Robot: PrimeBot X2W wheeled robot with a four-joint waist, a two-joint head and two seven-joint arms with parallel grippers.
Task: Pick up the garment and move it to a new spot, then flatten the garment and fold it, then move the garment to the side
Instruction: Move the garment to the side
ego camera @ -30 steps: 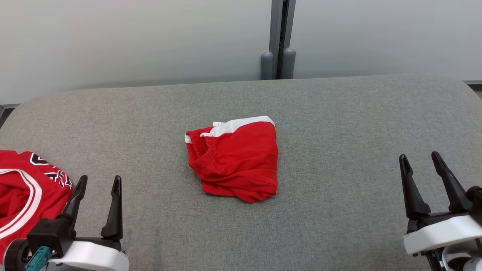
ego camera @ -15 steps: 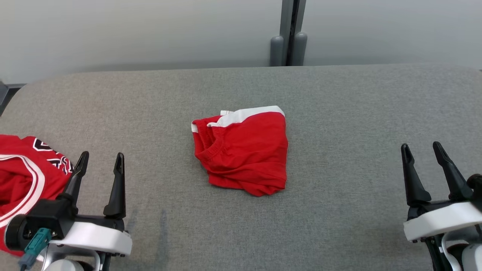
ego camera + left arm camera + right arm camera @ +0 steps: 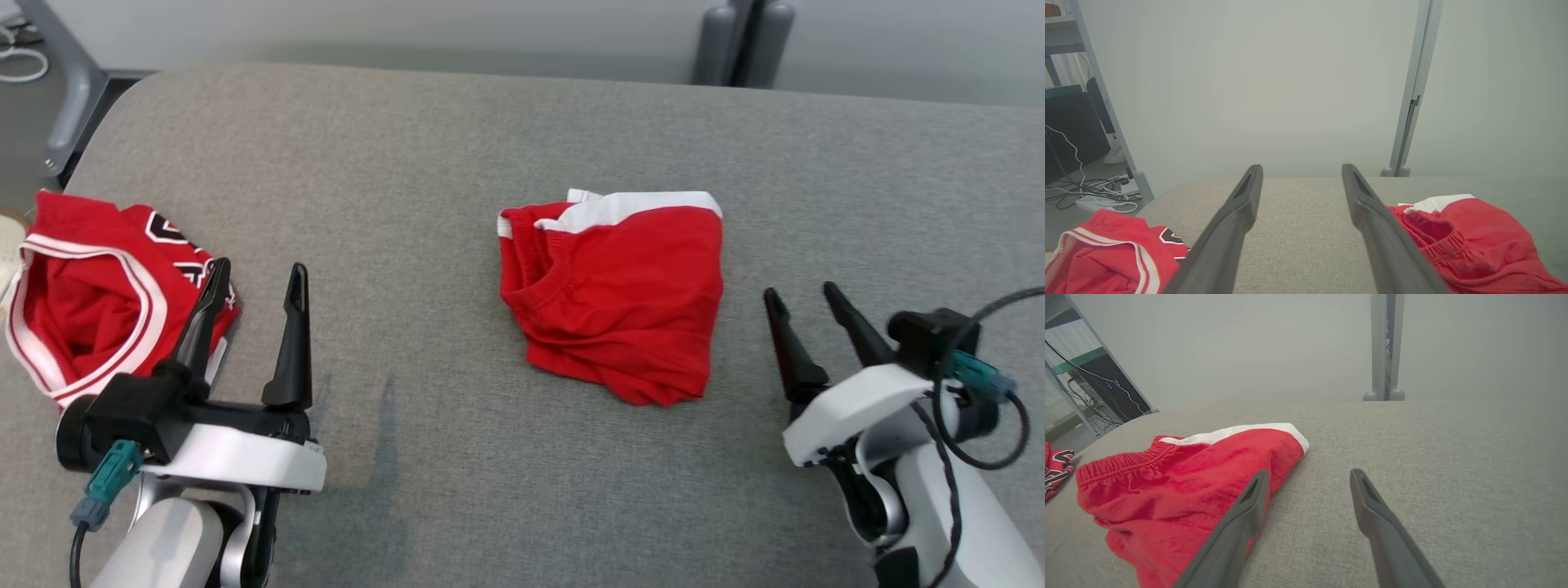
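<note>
My head's swung left & down since a sec ago, so the whole pic shifted. My R gripper (image 3: 798, 289) has come in nearer the shorts (image 3: 620, 302). Near edge of the tabletop (image 3: 408, 204): L gripper (image 3: 260, 265) at left, fingers spread wide, nothing btwn them. Its outer finger overlaps the jersey (image 3: 90, 302) edge in head view, can't tell if touching. R gripper at right, also wide open & empty, tips just beside the shorts' right side. Shorts lie folded mid-tabletop, red w/ white band on the far side, waistband to the left. Jersey sits crumpled by the left edge, well apart from shorts. Grey post (image 3: 739, 41) stands past the far edge.
</note>
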